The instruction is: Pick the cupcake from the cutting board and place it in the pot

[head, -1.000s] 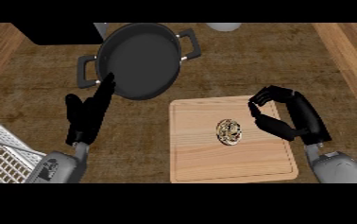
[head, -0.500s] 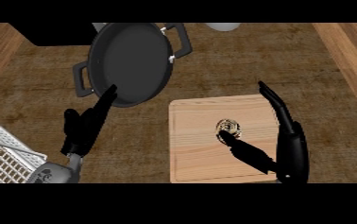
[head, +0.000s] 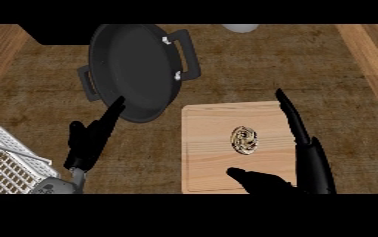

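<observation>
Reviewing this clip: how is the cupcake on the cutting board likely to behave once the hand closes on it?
The cupcake looks small beside the right hand, so probably light. Its swirled top suggests soft icing, likely to smear or crush. Round in outline, it may roll if tipped.

A single head view is supplied; no second view overlaps it. The camera sits above the desk (head: 244,71) and faces steeply downward onto its brown top. The left robot hand (head: 88,141) and the right robot hand (head: 314,166) enter from the lower edge, close to the lens. The cutting board (head: 214,151) lies near the lower centre, the pot (head: 133,71) toward the upper left.
</observation>
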`<action>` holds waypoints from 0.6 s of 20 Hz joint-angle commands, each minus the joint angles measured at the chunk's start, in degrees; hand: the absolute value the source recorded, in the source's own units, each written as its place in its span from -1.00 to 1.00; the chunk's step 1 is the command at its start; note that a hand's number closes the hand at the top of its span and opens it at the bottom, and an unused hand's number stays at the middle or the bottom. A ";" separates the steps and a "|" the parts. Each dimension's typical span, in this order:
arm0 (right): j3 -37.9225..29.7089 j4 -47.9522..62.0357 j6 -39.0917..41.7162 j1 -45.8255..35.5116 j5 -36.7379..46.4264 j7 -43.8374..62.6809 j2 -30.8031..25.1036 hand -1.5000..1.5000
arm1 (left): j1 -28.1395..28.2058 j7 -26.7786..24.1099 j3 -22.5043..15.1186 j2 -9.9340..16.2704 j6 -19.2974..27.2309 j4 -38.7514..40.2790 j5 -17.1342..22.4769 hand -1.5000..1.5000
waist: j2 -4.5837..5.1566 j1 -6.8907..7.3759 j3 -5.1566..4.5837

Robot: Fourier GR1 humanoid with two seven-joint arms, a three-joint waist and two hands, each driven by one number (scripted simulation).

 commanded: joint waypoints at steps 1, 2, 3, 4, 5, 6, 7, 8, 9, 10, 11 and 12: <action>-0.62 -2.59 5.00 -3.56 0.92 13.39 2.21 -1.00 | -0.41 -0.53 1.89 0.67 -3.66 2.78 1.24 0.00 | 0.30 0.29 -0.13; -1.76 -0.13 5.80 -5.12 0.51 15.03 2.79 -1.00 | 0.30 2.21 -0.26 -0.90 -0.90 -1.29 -0.49 0.00 | 0.26 0.57 -0.09; -4.01 2.43 7.12 -7.63 -3.30 14.77 3.39 -1.00 | -0.96 0.15 1.38 -1.14 -3.05 1.49 1.04 0.00 | 0.40 0.60 -0.09; -4.12 4.74 7.77 -6.03 -5.99 12.31 2.87 -1.00 | -3.21 2.17 1.47 -0.95 -2.08 2.72 -0.38 0.00 | 0.44 0.42 -0.05; -2.72 7.89 7.54 -7.25 -4.70 13.00 4.62 -1.00 | -0.99 0.67 -0.30 -2.63 -0.74 1.24 -1.94 0.00 | 0.40 0.70 -0.05; -4.47 5.61 12.90 -7.83 -8.88 16.28 1.36 -1.00 | -4.02 -1.30 1.40 -2.34 -2.69 6.90 -1.13 0.00 | 0.59 0.19 -0.11; -1.38 9.67 12.61 -7.85 -6.92 14.57 2.62 -1.00 | -0.59 0.93 1.78 -0.02 -3.65 0.78 0.37 0.00 | 0.39 1.11 -0.05; -1.17 10.39 14.97 -5.12 -9.65 13.33 0.78 -1.00 | -1.85 1.48 1.88 -1.20 -2.35 2.06 0.02 0.00 | 0.47 0.80 -0.03; -0.05 12.57 15.19 -5.58 -8.82 12.86 1.59 -1.00 | -3.01 0.58 1.51 -2.12 -3.00 4.28 -0.60 0.00 | 0.50 0.55 -0.05; -0.78 17.73 16.21 -9.36 -8.76 13.31 2.42 -1.00 | -1.24 -0.91 2.15 -0.64 -3.75 3.42 -0.62 0.00 | 0.57 1.32 -0.05; -3.62 14.89 19.13 -10.09 -10.80 15.04 0.59 -1.00 | -2.90 -0.87 0.90 -3.71 -1.98 5.80 -2.82 0.00 | 0.43 0.48 -0.06; -2.17 18.04 17.52 -8.36 -9.58 11.17 2.36 -1.00 | -1.05 0.25 0.45 -4.17 -1.82 2.51 -2.93 0.00 | 0.34 0.61 -0.04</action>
